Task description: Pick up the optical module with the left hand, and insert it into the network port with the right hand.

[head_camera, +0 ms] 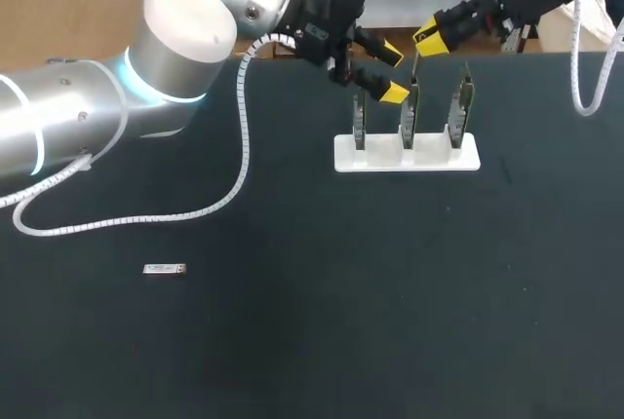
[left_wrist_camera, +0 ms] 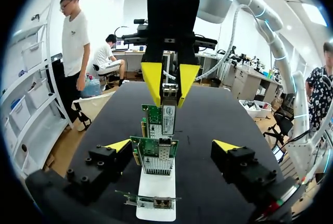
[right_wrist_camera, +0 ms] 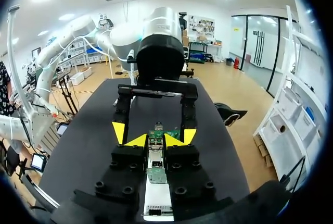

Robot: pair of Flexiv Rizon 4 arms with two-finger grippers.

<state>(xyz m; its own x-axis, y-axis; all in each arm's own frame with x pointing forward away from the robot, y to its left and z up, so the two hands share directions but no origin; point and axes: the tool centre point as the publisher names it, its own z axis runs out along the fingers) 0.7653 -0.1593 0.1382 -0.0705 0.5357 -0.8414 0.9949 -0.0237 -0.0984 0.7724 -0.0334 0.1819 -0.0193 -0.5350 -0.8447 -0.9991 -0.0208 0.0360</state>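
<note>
Right fingers [left_wrist_camera: 152, 78] clamp optical module [left_wrist_camera: 168, 114] — left fingers [left_wrist_camera: 118, 145] apart.

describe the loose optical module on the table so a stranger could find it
On the black table, look away from the white stand of upright network cards, toward the robot's left. The loose optical module is a small silvery bar lying flat and alone, unlike the held optical module in the right gripper above the cards.

Left gripper [head_camera: 391, 73] hangs open by the white stand's [head_camera: 407, 159] leftmost card [head_camera: 359, 122]; right gripper [head_camera: 430, 41] holds an optical module [head_camera: 414, 66] above the middle card [head_camera: 409, 112]; another module [head_camera: 164, 269] lies well apart.
</note>
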